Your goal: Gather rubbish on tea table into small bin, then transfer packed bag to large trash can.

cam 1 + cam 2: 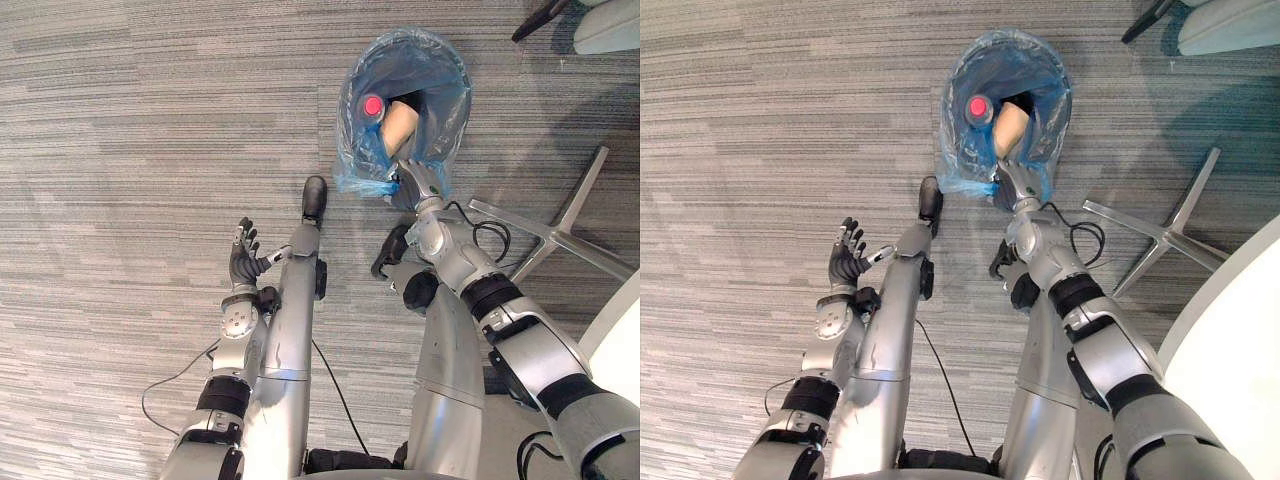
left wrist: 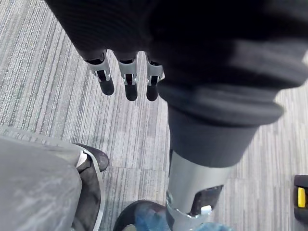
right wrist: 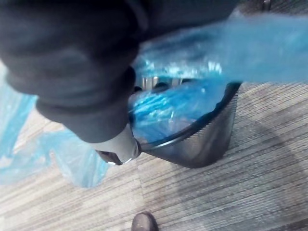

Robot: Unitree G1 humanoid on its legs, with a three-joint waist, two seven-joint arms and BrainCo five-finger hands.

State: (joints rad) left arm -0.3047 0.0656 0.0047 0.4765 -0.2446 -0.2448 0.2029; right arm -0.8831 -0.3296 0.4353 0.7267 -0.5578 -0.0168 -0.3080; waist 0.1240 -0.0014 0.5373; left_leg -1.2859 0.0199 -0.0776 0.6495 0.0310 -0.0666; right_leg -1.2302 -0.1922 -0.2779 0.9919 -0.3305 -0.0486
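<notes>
A small black mesh bin (image 3: pixel 207 139) lined with a blue bag (image 1: pixel 440 110) stands on the grey carpet ahead of me. Inside lie a bottle with a red cap (image 1: pixel 373 105) and a tan paper cup (image 1: pixel 403 125). My right hand (image 1: pixel 420 183) is at the bin's near rim, fingers inside the liner and thumb (image 3: pixel 118 149) outside, curled on the blue plastic, which stretches taut past it. Off to the left, my left hand (image 1: pixel 243 258) hovers over bare carpet with straight fingers (image 2: pixel 129 82) and holds nothing.
A silver star-shaped table base (image 1: pixel 560 235) lies just right of the bin. A white table edge (image 1: pixel 1240 320) curves along the lower right. Part of a chair sits at the top right corner. Open carpet spreads to the left.
</notes>
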